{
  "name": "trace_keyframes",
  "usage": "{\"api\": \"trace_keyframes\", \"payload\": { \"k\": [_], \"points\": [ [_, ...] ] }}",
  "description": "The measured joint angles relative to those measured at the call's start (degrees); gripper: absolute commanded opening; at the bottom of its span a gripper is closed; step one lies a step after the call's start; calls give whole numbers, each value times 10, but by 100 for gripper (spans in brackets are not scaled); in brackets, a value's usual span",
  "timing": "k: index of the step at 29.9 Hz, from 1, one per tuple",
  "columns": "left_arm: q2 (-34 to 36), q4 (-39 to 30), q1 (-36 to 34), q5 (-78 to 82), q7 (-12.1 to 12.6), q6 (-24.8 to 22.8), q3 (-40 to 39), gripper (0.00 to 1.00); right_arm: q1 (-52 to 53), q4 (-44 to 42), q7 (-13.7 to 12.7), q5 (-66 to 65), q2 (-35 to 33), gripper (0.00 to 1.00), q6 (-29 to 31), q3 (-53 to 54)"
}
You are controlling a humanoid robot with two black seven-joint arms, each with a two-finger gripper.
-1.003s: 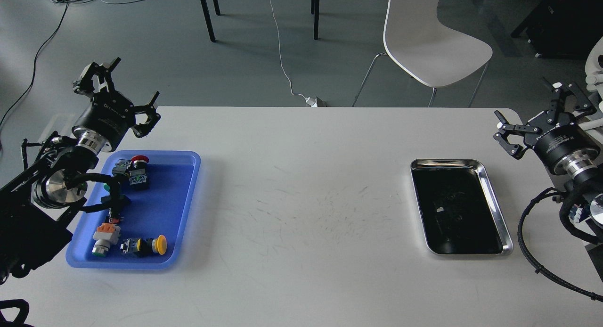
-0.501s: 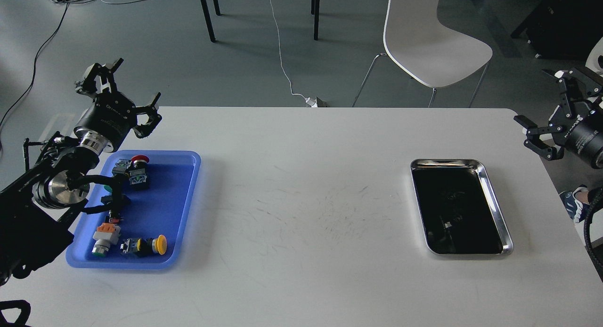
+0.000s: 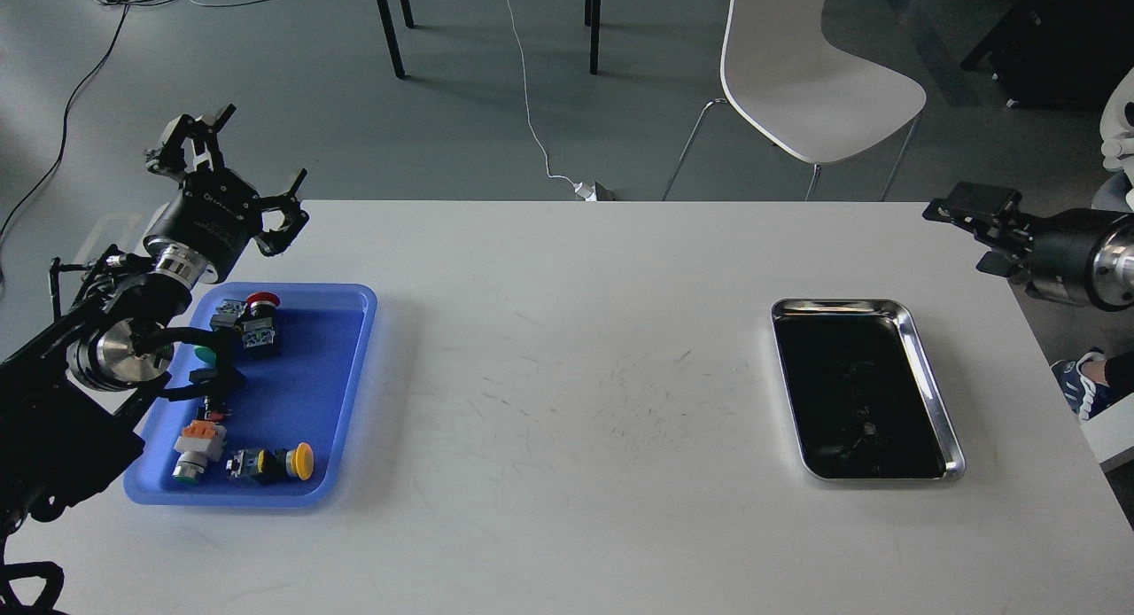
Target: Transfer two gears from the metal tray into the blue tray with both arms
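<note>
The gears cannot be made out against the dark bottom of the metal tray (image 3: 932, 393). The left gripper (image 3: 232, 167), beyond the blue tray (image 3: 350, 393), is spread apart; the right gripper (image 3: 970, 209), beyond the metal tray, cannot be judged. A missed grasp is likely, since the gears are barely visible.

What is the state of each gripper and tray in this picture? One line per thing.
left gripper: open, empty, above the table's far edge.
right gripper: seen side-on, opening unclear.
blue tray: holds push-button switches.
metal tray: dark bottom, gears not discernible.
</note>
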Motion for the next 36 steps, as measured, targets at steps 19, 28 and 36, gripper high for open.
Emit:
{"api": "trace_keyframes", "payload": {
  "k": [19, 28, 36],
  "points": [
    [11, 0, 2, 0, -2, 2, -6, 99, 101, -55, 0, -106, 164, 96, 4, -265],
    [12, 0, 3, 0, -2, 3, -6, 99, 70, -117, 3, -109, 214, 93, 2, -271],
    [15, 0, 3, 0, -2, 3, -6, 99, 49, -142, 6, -110, 240, 88, 2, -270]
  ]
}}
